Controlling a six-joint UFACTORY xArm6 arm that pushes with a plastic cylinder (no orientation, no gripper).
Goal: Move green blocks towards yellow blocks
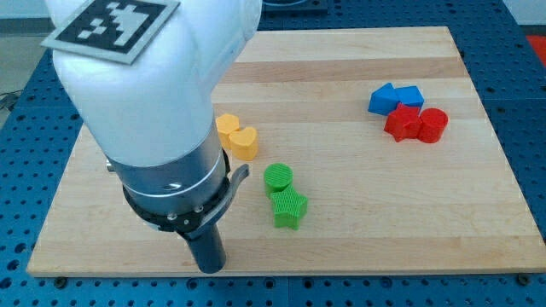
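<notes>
Green blocks lie right of my tip; yellow blocks above.

Wooden board carries 2 green blocks, yellow, blue, red

White arm descending from the view's upper left; dark rod upright, my tip at the view's bottom.
</notes>
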